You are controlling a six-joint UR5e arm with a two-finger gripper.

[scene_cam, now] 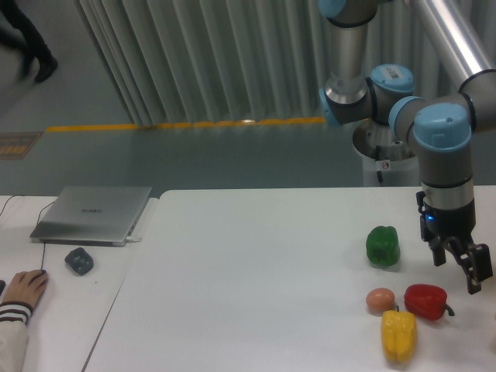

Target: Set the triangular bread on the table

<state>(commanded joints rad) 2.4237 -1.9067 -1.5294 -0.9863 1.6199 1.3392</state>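
The triangular bread does not show in this view. My gripper (457, 273) hangs well above the right side of the large white table (256, 294), its fingers spread apart with nothing between them. It is right of a green bell pepper (383, 246) and above and behind a red bell pepper (425, 301). A yellow bell pepper (398, 335) and a small tan egg (380, 299) lie near the table's front right.
A smaller white desk (93, 298) at the left holds a grey laptop (93, 214) and a mouse (79, 260). A person's hand (23, 288) rests on its front left. The arm's base stands behind the table at the right.
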